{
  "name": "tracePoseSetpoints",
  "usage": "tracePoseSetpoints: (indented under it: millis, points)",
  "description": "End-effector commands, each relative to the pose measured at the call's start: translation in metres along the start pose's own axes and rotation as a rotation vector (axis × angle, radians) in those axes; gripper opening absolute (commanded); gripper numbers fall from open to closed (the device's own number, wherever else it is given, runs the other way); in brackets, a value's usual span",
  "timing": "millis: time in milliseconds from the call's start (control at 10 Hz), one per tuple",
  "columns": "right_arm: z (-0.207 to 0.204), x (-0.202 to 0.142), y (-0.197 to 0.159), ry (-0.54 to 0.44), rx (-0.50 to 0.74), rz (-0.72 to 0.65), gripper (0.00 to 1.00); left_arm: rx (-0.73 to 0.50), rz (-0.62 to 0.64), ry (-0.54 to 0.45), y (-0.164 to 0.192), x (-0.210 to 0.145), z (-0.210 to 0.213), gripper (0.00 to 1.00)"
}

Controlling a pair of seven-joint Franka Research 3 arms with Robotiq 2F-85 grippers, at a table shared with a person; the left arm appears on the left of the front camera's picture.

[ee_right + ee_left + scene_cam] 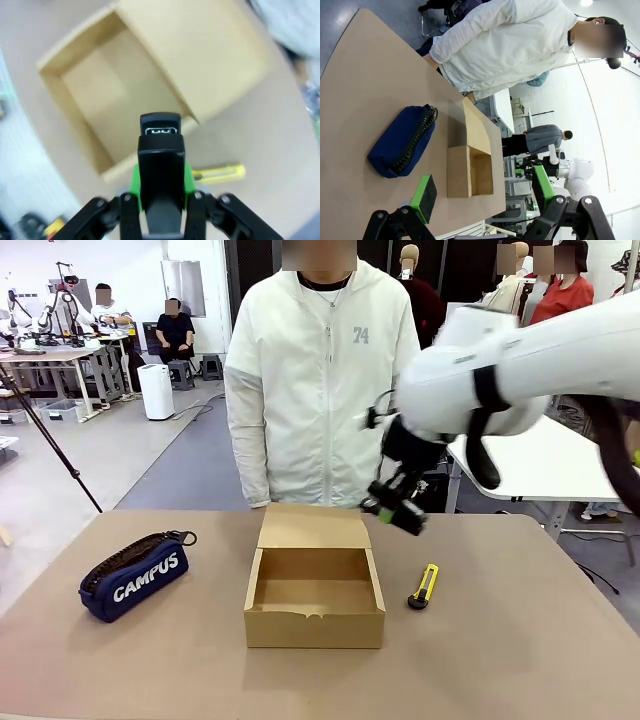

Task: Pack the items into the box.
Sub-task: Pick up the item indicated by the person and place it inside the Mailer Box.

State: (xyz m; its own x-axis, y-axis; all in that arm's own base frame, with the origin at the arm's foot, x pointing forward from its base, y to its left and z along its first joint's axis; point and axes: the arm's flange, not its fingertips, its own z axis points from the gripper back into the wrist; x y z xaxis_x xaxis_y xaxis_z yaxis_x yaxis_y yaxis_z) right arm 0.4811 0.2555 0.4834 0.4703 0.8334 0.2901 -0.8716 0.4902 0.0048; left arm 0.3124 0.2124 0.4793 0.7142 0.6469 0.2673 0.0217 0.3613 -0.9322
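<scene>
Box point(314, 626) sits open on tan table point(520, 660), white desk point(545, 460) behind.

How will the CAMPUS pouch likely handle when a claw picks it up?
Probably soft: the pouch looks like fabric with rounded ends, so it may sag when pinched. Lying flat on the table, it seems unlikely to roll or tip.

Your stock: navy CAMPUS pouch point(133, 576), left; open empty box point(314, 625), centre; yellow-black knife point(425, 586), right; black stapler point(160, 145), held aloft.
</scene>
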Motion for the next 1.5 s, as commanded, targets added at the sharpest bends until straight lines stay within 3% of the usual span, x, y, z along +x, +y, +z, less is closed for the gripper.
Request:
tracePoseSetpoints:
  millis: [0, 400, 800, 1200, 1300, 1400]
  points:
    - [-0.022, 0.02, 0.01, -0.046, 0.058, 0.196, 0.0, -0.019, -0.002, -0.007, -0.001, 0.001, 0.0, 1.0]
    - [-0.092, 0.047, 0.028, -0.035, 0.084, 0.454, 0.0, -0.019, -0.002, -0.007, -0.001, 0.001, 0.0, 1.0]
    - [-0.159, 0.052, 0.045, 0.054, 0.081, 0.449, 0.0, -0.019, -0.002, -0.007, -0.001, 0.001, 0.0, 1.0]
    - [-0.171, 0.049, 0.05, 0.09, 0.047, 0.445, 0.0, -0.019, -0.002, -0.007, -0.001, 0.001, 0.0, 1.0]
    - [-0.17, 0.048, 0.049, 0.096, 0.051, 0.443, 0.55, -0.019, -0.002, -0.007, -0.001, 0.001, 0.0, 1.0]
    - [-0.169, 0.047, 0.049, 0.102, 0.058, 0.443, 1.0, -0.019, -0.002, -0.007, -0.001, 0.001, 0.0, 1.0]
